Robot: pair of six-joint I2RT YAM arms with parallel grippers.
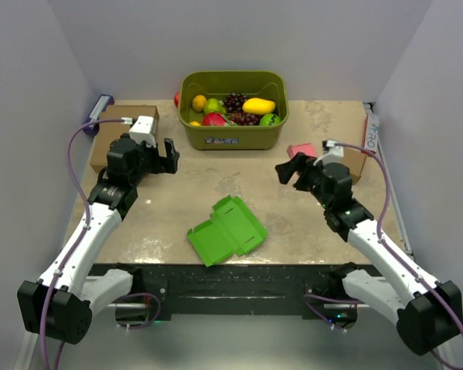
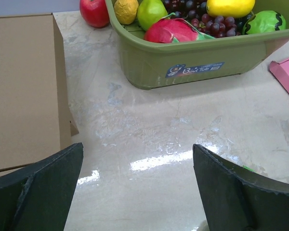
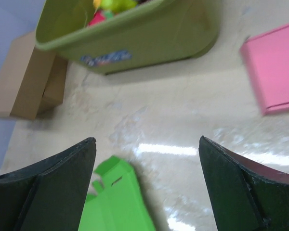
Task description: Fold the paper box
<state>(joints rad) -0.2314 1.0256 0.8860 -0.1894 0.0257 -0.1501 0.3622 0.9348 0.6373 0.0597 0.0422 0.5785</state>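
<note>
Clearly, left pincer (image 2: 137,150) and right pincer (image 3: 147,140) gape (both empty).

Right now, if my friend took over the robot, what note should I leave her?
Left gripper: open, holding nothing, raised over the table's left side.
Right gripper: open, holding nothing, raised over the right side.
Paper box: lies on the table near the front edge, between the two arms, touched by neither gripper.
Done: no finished folding shows; the box is a mostly flat creased sheet with its flaps out.
Left: reach down to the box, fold the flaps and close it up.
</note>
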